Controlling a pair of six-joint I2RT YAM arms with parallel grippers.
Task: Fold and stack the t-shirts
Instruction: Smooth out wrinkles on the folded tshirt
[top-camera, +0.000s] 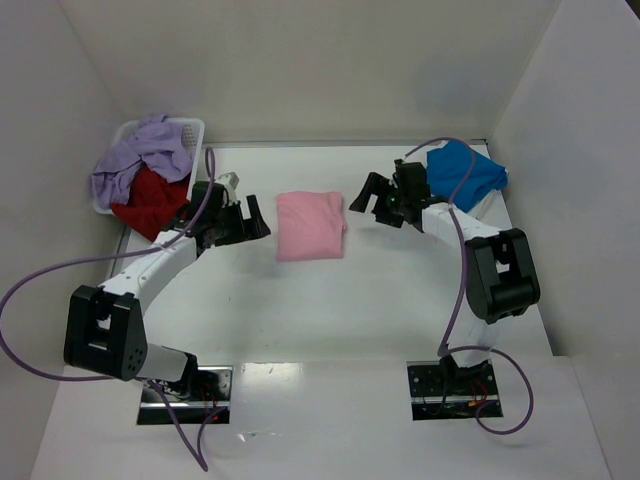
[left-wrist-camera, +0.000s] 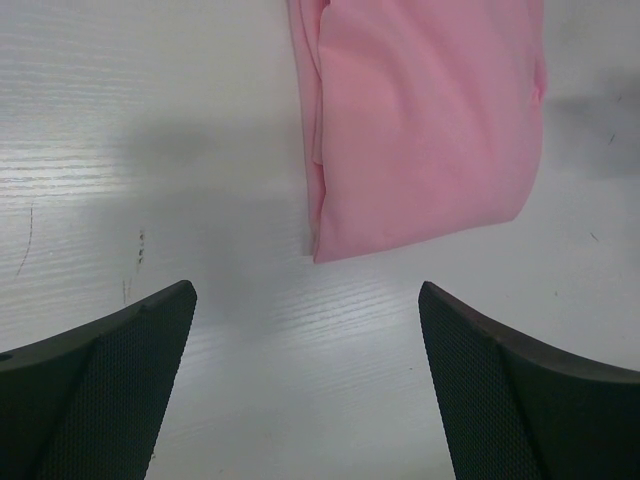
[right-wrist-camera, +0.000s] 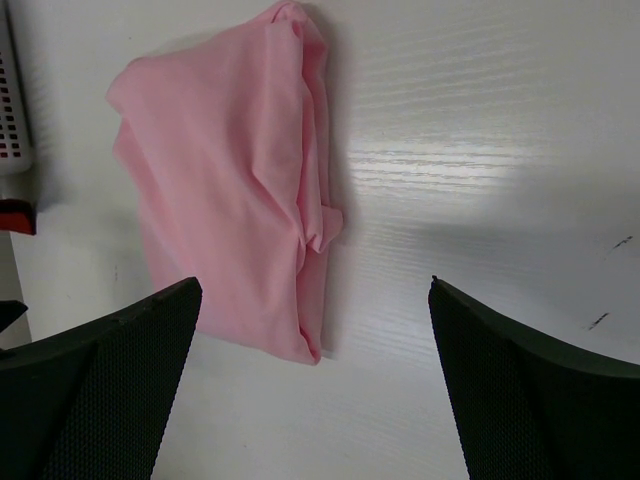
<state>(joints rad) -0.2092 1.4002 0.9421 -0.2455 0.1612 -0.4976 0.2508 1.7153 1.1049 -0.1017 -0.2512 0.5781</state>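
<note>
A light pink t-shirt (top-camera: 311, 225) lies folded into a rectangle at the table's middle; it also shows in the left wrist view (left-wrist-camera: 425, 120) and the right wrist view (right-wrist-camera: 225, 190). My left gripper (top-camera: 262, 217) is open and empty just left of it. My right gripper (top-camera: 362, 196) is open and empty just right of it. A bright blue t-shirt (top-camera: 465, 172) lies folded at the far right, behind the right arm. A lavender t-shirt (top-camera: 140, 155) and a red t-shirt (top-camera: 150, 202) lie bunched in the basket.
A white perforated basket (top-camera: 190, 128) stands at the far left corner, its edge in the right wrist view (right-wrist-camera: 12, 110). White walls close the table on three sides. Purple cables trail from both arms.
</note>
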